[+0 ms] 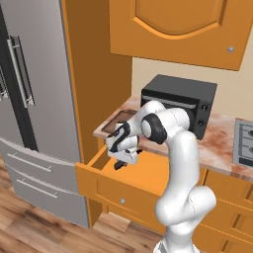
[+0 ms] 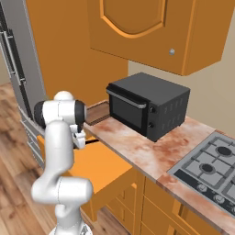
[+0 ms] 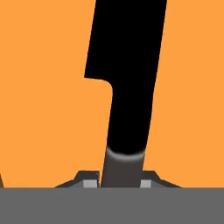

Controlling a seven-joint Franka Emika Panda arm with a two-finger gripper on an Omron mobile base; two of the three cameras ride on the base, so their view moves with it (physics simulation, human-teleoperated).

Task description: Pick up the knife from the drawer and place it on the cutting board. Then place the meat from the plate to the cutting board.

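Pincer clamped on the knife in the open drawer.
Your hand view shows the pincer (image 3: pixel 119 183) closed on the black knife (image 3: pixel 127 74), its handle between the tips, over the orange drawer (image 3: pixel 43 109) floor. From the left base camera you see the pincer (image 1: pixel 120 163) down in the drawer (image 1: pixel 123 190), with the cutting board (image 1: pixel 117 119) on the surface (image 1: pixel 217 143) beside the microwave (image 1: pixel 180 101).

Both base views look forward and down from behind the arm, left and right, sharing the open drawer (image 1: pixel 143 170), desk (image 1: pixel 217 143) and microwave (image 1: pixel 180 101). Hand view sits close, facing straight onto the drawer floor.
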